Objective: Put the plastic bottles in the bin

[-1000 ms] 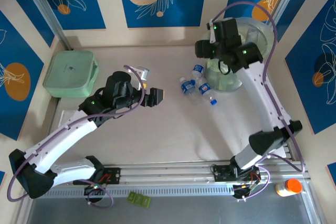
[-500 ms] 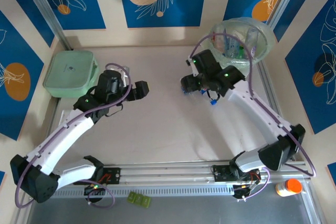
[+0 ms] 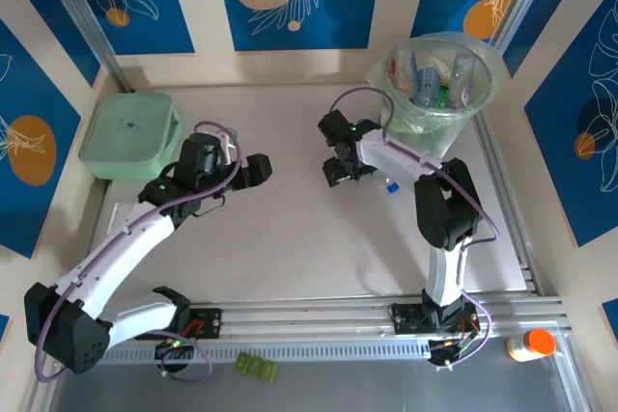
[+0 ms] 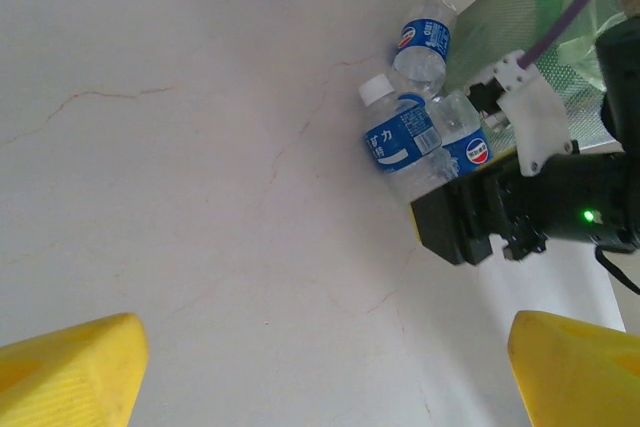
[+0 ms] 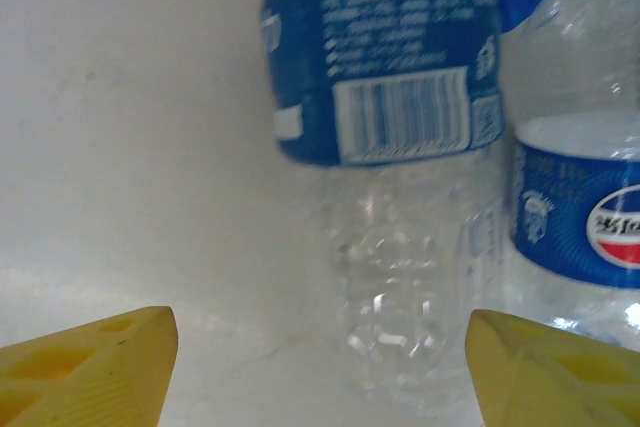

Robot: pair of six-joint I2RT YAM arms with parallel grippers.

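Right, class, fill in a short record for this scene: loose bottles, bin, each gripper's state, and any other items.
Loose bottles: three plastic bottles lying on the table, clustered beside the bin
Bin: far right corner, upright, several bottles inside
Left gripper: open, empty, above bare table
Right gripper: open, low over the cluster, one blue-labelled bottle ahead between its fingers, not gripped
Other items: mint-green box at far left; orange-capped bottle at near right corner
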